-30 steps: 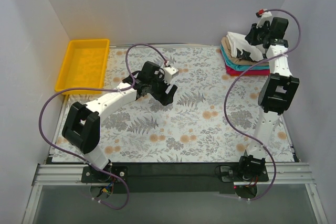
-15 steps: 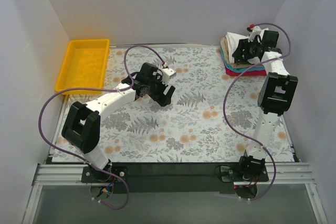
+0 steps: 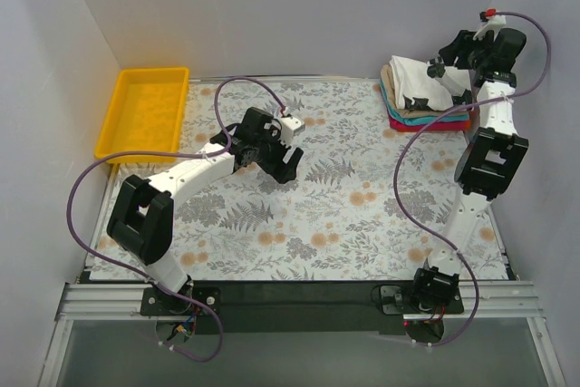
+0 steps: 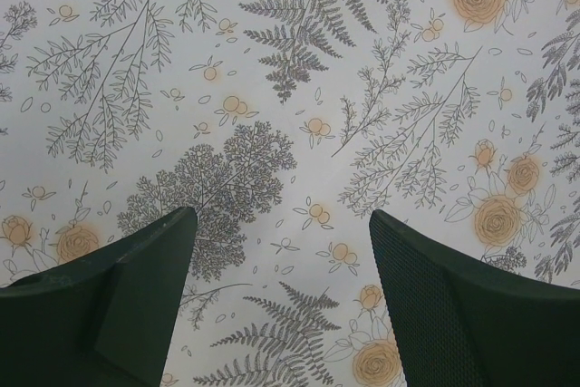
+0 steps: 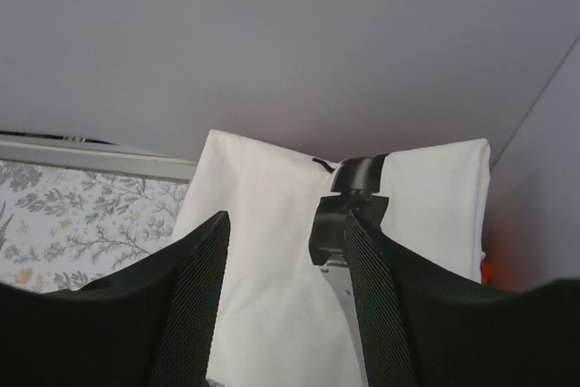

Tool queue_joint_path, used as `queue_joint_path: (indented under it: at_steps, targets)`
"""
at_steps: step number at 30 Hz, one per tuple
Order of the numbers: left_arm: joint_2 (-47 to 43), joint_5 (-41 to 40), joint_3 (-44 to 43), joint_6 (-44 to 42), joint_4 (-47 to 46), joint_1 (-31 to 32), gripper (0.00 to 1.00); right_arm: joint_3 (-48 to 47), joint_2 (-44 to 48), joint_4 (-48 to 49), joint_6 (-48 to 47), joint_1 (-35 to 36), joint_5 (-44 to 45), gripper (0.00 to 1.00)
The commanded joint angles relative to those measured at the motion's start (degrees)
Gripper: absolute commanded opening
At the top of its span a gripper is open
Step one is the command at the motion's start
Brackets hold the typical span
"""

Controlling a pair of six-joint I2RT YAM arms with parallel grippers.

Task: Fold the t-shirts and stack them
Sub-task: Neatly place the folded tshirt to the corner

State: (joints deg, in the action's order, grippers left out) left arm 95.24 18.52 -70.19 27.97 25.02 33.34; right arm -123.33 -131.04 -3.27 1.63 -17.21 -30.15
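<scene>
The white t-shirt lies folded on top of the stack at the back right, over the tan, teal and red shirts. My right gripper hovers open over the white shirt's right side, holding nothing. In the right wrist view the white shirt fills the gap between the spread fingers of the gripper, with a black mark beside the right finger. My left gripper is open and empty above the floral table cover, fingers wide apart around the gripper's middle.
A yellow tray stands at the back left corner. White walls close in the back and both sides; the stack sits close to the back wall and right wall. The floral cover spans the table.
My right gripper has lifted off the stack and pulled back to the right, leaving the white shirt lying on top. The left arm has barely moved.
</scene>
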Motion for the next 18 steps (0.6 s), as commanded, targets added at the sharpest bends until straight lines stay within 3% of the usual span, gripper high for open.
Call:
queue_joint_path:
  at_steps: [1, 5, 10, 15, 18]
  targets:
    - [-0.15, 0.81, -2.05, 0.25, -0.05, -0.12, 0.71, -3.41, -4.74, 7.83, 7.85, -0.19, -0.43, 0.51]
    - [0.56, 0.55, -1.61, 0.16, -0.14, -0.38, 0.71, -4.72, -8.78, 12.40, 11.20, -0.10, 0.70, 0.41]
    - [1.00, 0.46, -2.40, 0.33, 0.47, -1.26, 0.72, -4.48, -13.27, 17.13, 10.24, -0.10, 11.41, 0.36]
    - [1.61, 0.46, -3.11, 0.69, 1.00, -1.79, 0.72, 0.28, -12.83, 24.01, 5.85, 0.25, 23.18, 0.37]
    - [1.96, -0.06, -3.02, 0.60, 1.09, -1.96, 0.72, 1.41, -11.96, 25.15, 2.24, 0.95, 23.92, 0.41]
